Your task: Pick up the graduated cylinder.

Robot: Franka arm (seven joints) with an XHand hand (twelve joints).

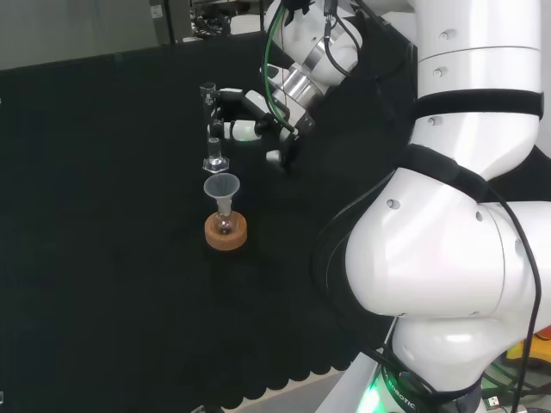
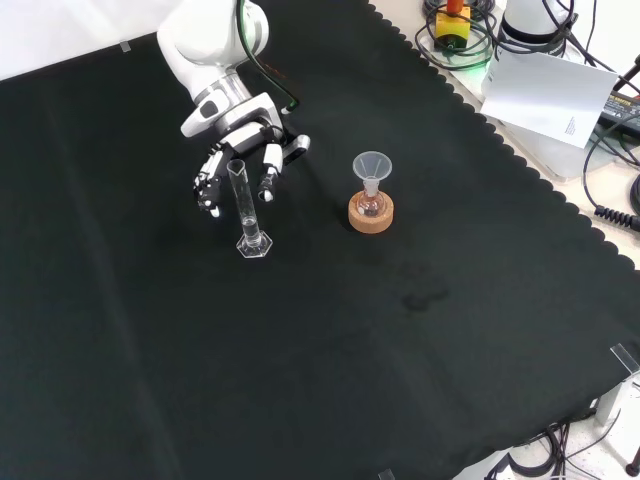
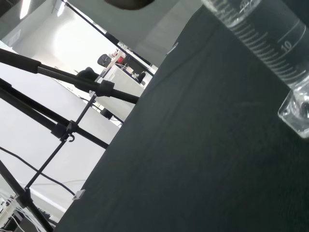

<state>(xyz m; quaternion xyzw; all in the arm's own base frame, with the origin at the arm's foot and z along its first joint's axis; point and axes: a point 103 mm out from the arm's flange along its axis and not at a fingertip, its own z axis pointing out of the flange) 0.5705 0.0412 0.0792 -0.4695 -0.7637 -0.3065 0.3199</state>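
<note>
While the graduated cylinder (image 2: 246, 212) stood upright on the desk (image 2: 400, 350), the hand (image 2: 240, 160) hovered just behind it with relaxed, empty fingers, so grasping and lifting remained.

A tall clear glass graduated cylinder (image 2: 245, 212) stands upright on the black-clothed worktop (image 2: 420, 330), the black and white hand (image 2: 240, 160) just behind it, fingers (image 2: 270, 182) partly bent.

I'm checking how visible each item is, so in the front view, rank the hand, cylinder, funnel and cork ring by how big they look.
Largest to smallest in the front view:
1. hand
2. cylinder, tall but thin
3. and 4. cork ring and funnel look about alike, so I won't rank them.
</note>
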